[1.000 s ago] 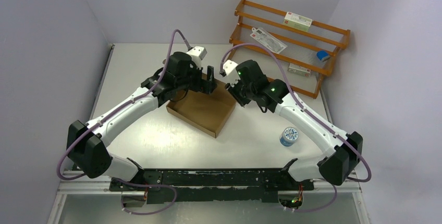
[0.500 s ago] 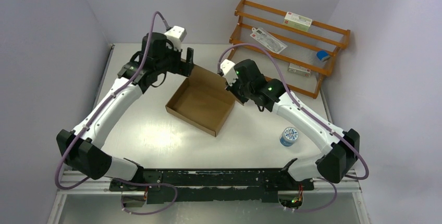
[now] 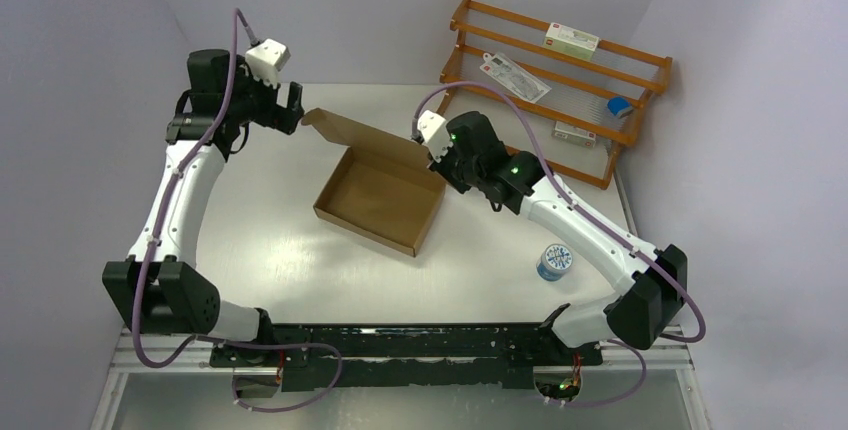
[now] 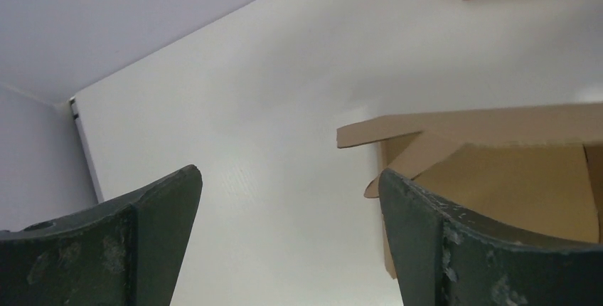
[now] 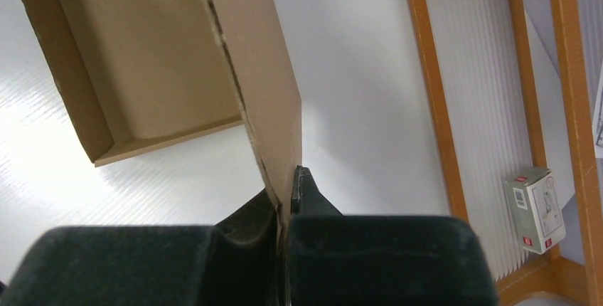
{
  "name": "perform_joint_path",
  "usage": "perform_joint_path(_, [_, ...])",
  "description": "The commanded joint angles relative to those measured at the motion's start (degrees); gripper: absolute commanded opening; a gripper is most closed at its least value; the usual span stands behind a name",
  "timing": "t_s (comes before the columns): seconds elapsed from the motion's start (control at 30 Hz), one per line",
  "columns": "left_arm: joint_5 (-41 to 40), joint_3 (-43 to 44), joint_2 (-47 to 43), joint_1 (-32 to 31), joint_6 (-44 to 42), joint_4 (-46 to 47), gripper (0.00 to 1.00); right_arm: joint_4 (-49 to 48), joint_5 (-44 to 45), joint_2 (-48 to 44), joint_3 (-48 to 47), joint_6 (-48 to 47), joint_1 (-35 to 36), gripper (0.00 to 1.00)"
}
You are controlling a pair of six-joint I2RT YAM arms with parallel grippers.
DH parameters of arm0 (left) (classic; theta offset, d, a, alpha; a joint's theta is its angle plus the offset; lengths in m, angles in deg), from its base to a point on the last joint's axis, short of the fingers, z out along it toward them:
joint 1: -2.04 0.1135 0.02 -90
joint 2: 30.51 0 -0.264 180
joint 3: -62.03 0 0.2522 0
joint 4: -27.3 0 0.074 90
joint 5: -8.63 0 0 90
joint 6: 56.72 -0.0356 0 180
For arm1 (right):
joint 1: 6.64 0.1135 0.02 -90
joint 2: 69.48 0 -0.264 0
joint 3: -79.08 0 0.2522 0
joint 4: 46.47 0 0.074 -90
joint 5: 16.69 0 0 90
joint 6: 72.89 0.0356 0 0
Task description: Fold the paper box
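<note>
The paper box is a brown cardboard tray with raised walls in the middle of the table, its lid flap standing up along the far side. My right gripper is shut on the right end of that lid flap, with the cardboard pinched between the fingers. My left gripper is open and empty, raised at the far left, just left of the flap's pointed corner. In the left wrist view the box lies beyond the open fingers.
An orange wooden rack stands at the back right with small white cartons on it. A small round blue-and-white tin sits on the table at the right, near my right arm.
My left arm swung to the far left, rising. The flap now stands open, held only by my right gripper.
</note>
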Motion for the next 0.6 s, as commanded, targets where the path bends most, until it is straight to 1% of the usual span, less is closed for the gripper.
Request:
perform_joint_path(0.0, [15.16, -3.11, -0.9, 4.55, -9.25, 3.67, 1.0, -3.03, 0.31, 0.45, 0.17, -0.89, 0.85, 0.0])
perform_joint_path(0.17, [26.24, -3.96, -1.1, 7.15, -14.68, 3.01, 1.0, -4.19, 0.54, -0.28, 0.85, -1.17, 0.93, 0.0])
perform_joint_path(0.3, [27.52, -4.19, -0.86, 8.19, -16.29, 2.68, 0.99, -4.2, 0.61, 0.23, 0.66, -1.25, 1.03, 0.0])
perform_joint_path(0.37, [29.79, -3.67, -1.2, 8.98, -17.09, 2.54, 0.96, -4.43, 0.58, 0.28, 0.65, -1.37, 1.06, 0.0])
perform_joint_path(0.4, [29.77, -3.03, -1.38, 9.05, -17.71, 1.92, 0.93, -4.86, 0.81, 0.2, 0.97, -1.51, 1.04, 0.0])
perform_joint_path(0.43, [28.16, -2.85, -1.73, 9.12, -15.62, 3.38, 0.93, -5.13, 1.16, 0.23, 1.18, -1.67, 1.04, 0.0])
perform_joint_path(0.47, [28.17, -2.7, -1.92, 9.28, -15.11, 4.45, 0.92, -5.18, 1.52, 0.38, 1.16, -1.86, 1.04, 0.0])
perform_joint_path(0.57, [29.0, -1.58, -1.92, 9.41, -16.16, 3.29, 0.94, -5.68, 2.33, 1.15, 0.95, -2.8, 0.97, 0.0])
